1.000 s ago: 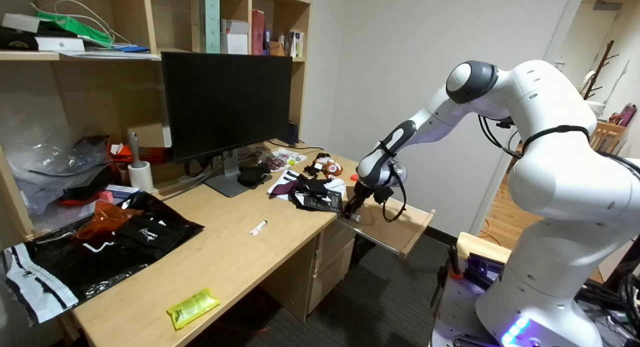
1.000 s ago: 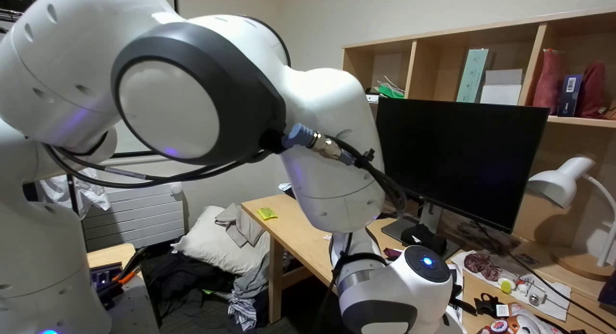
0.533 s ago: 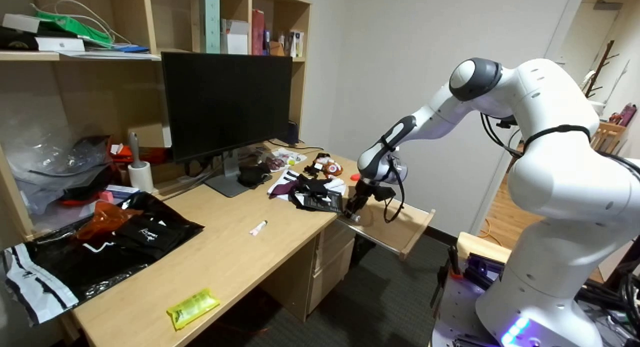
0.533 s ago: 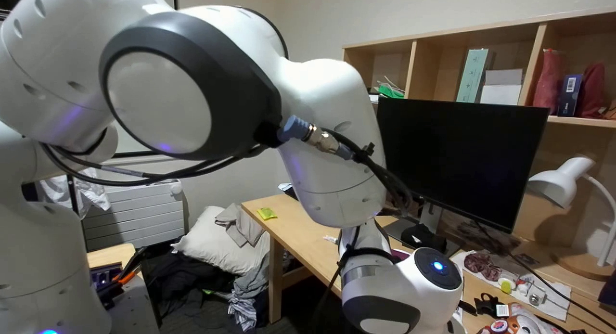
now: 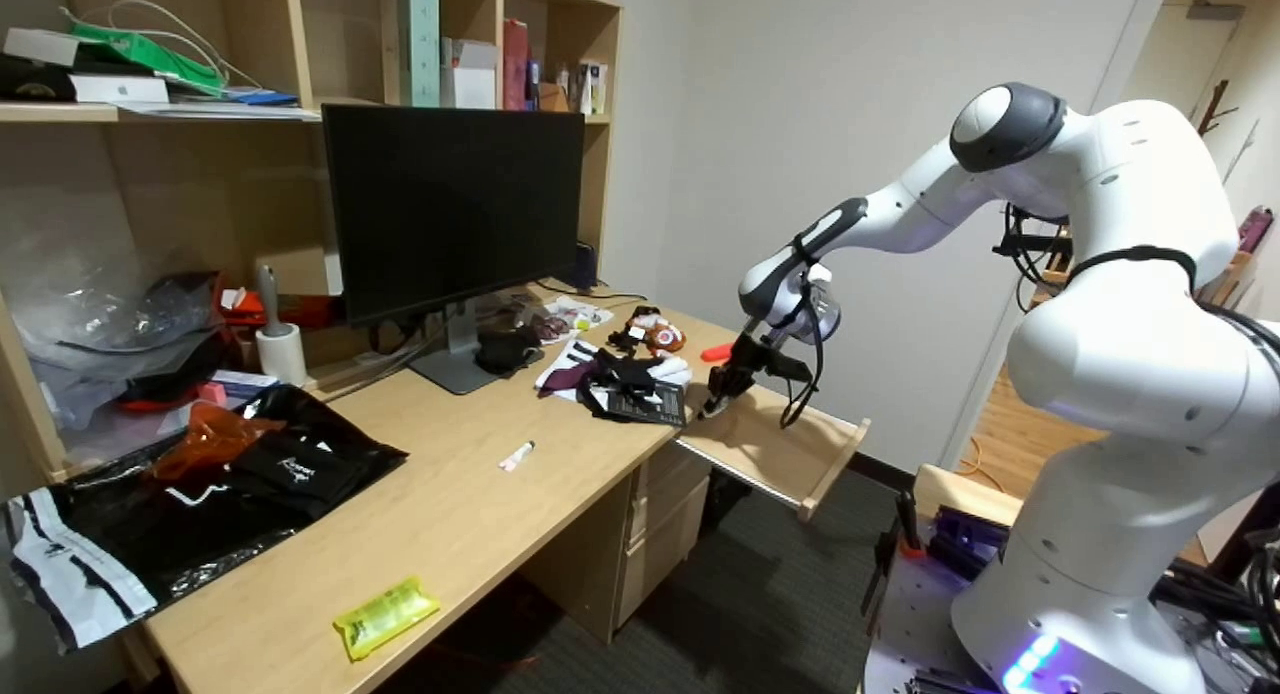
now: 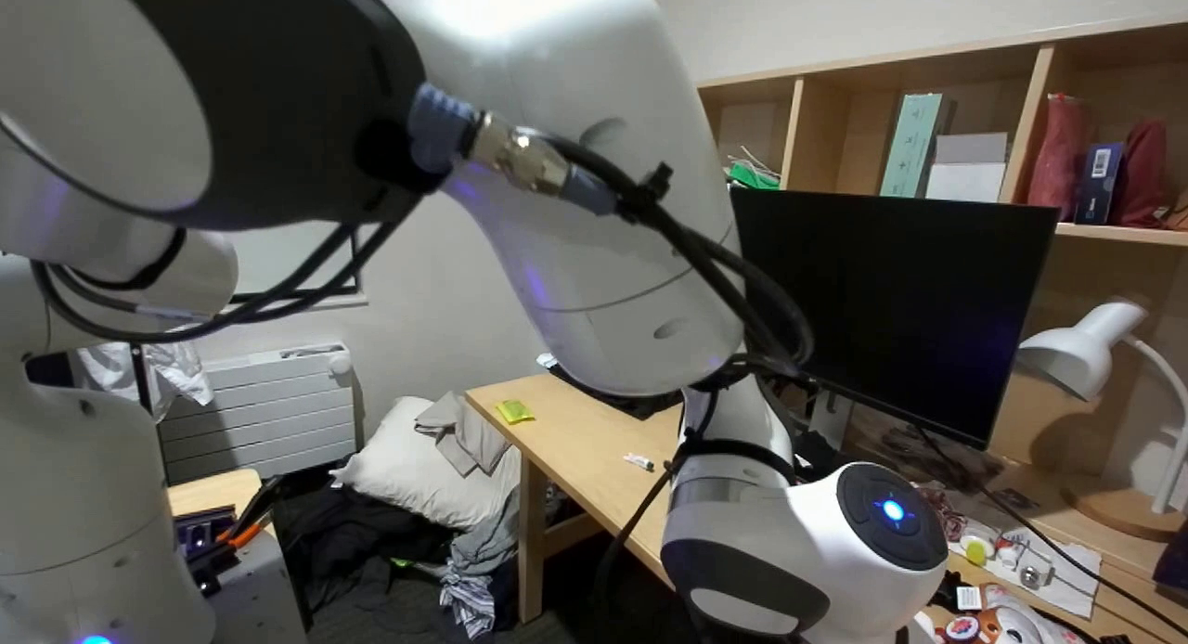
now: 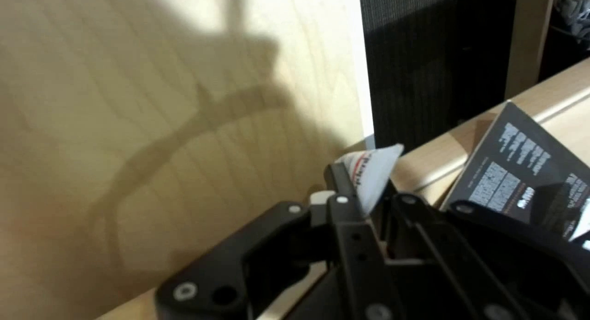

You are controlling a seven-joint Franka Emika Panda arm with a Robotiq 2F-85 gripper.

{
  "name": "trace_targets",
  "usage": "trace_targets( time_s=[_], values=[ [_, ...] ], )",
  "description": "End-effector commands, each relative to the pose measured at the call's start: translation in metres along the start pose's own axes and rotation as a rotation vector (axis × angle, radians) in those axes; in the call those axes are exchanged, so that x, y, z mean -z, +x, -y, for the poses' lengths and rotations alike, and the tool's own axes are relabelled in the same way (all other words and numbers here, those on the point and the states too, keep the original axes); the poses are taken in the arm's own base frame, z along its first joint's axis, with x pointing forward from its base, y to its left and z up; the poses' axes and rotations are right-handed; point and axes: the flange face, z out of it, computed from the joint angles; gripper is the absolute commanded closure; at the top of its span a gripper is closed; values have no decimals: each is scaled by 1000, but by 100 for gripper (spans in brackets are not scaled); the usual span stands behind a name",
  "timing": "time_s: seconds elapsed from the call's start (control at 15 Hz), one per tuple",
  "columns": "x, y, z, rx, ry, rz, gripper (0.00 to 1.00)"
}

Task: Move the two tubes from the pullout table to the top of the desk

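My gripper (image 7: 364, 186) is shut on a whitish tube (image 7: 374, 174) with red and dark print. The tube sticks out past the fingertips, and its white cap (image 7: 321, 198) shows beside the left finger. In an exterior view the gripper (image 5: 718, 392) holds this tube (image 5: 712, 408) above the inner end of the pullout table (image 5: 780, 444), close to the desk edge. The pullout table (image 7: 221, 163) fills the left of the wrist view. The second tube (image 5: 516, 456) lies on the desk (image 5: 450, 534); it also shows in an exterior view (image 6: 639, 461). The fingers are hidden there.
A dark printed packet (image 7: 502, 181) and clothing lie at the desk corner beside the gripper. A plush toy (image 5: 660, 332) and a red object (image 5: 717, 353) lie behind. A monitor (image 5: 455, 204), a yellow-green packet (image 5: 387, 617) and a black bag (image 5: 310, 464) are on the desk.
The arm has drawn up. The gripper has risen from the pullout table with the tube in it. The tube on the desk has not moved.
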Motion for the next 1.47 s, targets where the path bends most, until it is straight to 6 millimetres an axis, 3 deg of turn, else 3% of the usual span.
trace_targets(
  time_s=[0.0,0.27,0.47,0.53,0.6,0.73,1.0,1.13,1.4],
  values=[
    [46,15,46,20,20,4,92],
    [77,37,105,81,53,-4,91],
    [83,48,171,148,151,30,92],
    [83,54,181,142,178,25,91],
    [78,58,164,120,140,15,87],
    [80,61,187,134,159,18,87],
    [81,60,181,132,156,18,87],
    [77,53,202,105,120,58,91],
    [66,20,295,279,87,225,92]
  ],
)
